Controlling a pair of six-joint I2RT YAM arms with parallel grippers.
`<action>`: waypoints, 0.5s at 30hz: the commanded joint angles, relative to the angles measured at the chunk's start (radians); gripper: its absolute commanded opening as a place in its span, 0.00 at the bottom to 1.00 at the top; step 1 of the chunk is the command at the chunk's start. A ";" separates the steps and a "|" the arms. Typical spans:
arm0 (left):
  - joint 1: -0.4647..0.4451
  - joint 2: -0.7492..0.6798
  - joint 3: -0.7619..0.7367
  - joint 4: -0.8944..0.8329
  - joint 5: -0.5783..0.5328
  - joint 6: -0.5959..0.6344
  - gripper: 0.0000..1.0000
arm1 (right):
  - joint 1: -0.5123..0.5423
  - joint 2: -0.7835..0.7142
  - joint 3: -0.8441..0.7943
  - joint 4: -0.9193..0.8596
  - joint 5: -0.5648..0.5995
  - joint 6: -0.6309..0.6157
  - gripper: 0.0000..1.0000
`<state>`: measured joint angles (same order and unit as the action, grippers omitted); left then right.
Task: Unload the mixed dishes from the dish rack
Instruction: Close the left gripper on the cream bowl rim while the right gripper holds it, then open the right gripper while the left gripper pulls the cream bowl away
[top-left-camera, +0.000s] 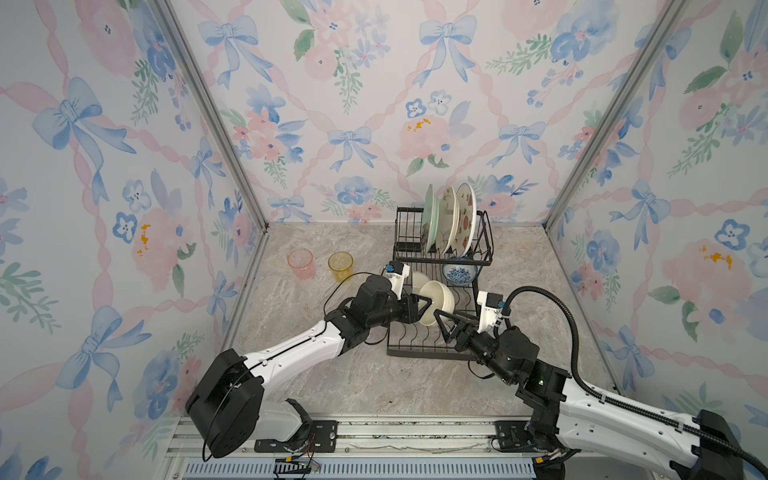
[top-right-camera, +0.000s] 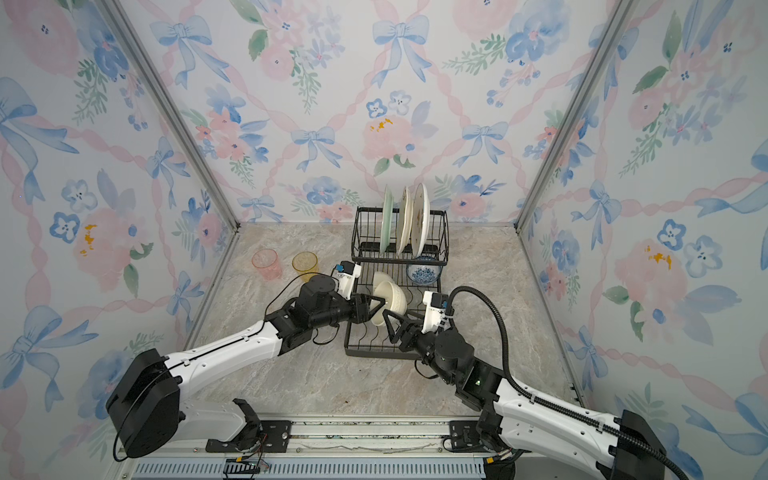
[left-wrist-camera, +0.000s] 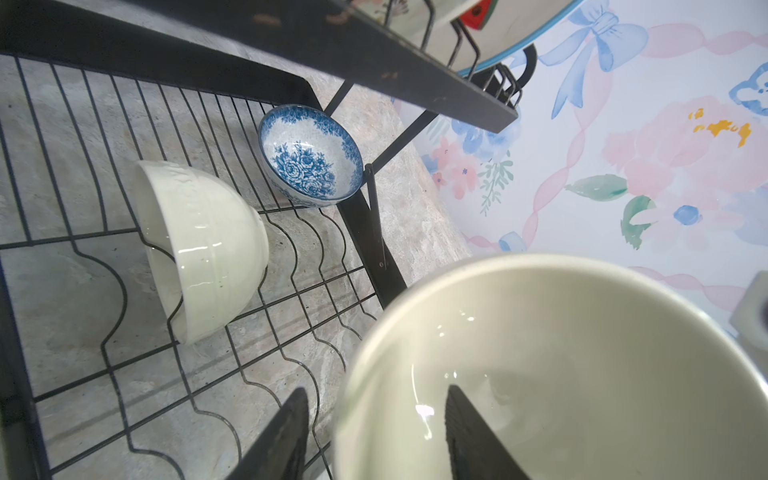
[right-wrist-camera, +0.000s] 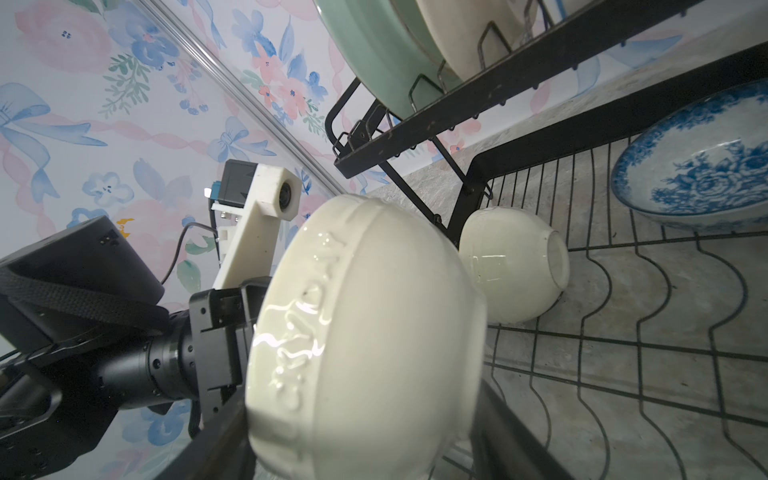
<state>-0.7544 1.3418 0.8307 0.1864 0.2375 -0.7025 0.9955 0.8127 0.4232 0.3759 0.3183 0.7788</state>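
L jaws astride rim of tipped cream bowl (top-left-camera: 435, 297), mouth twd them

Marble-look tabletop (top-left-camera: 365, 386). Floral bow wallpaper (top-left-camera: 374, 83) on all three walls. Bare metal corner posts (top-left-camera: 212, 112). Slotted aluminium rail (top-left-camera: 415, 434) along the front edge.

dish rack (top-left-camera: 415, 354): black wire, 2 tiers, standing on the marble top near the back wall.
mint-green plate (top-left-camera: 430, 218): standing on edge in the upper shelf, leftmost of 3.
cream plates (top-left-camera: 449, 220): 2, printed, standing on edge just right of it.
blue-patterned bowl (top-left-camera: 459, 272): sitting upright at the lower tray's back right.
near cream bowl (top-left-camera: 438, 299): hanging tilted above the tray, mouth facing left.
far cream bowl (left-wrist-camera: 203, 249): lying on its side on the tray wires.
pink tumbler (top-left-camera: 301, 263), amber tumbler (top-left-camera: 340, 266): standing upright side by side, left of the rack.
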 joint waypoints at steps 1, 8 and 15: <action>-0.006 0.009 0.031 0.018 0.019 0.001 0.47 | 0.013 -0.014 0.006 0.109 -0.010 0.008 0.53; -0.005 0.005 0.031 0.019 0.023 -0.005 0.28 | 0.014 -0.002 0.014 0.105 -0.023 0.002 0.53; -0.005 0.000 0.031 0.019 0.022 -0.005 0.20 | 0.015 0.017 0.044 0.049 -0.055 -0.018 0.55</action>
<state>-0.7517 1.3422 0.8360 0.1802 0.2203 -0.7136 0.9970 0.8200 0.4271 0.3935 0.3035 0.7773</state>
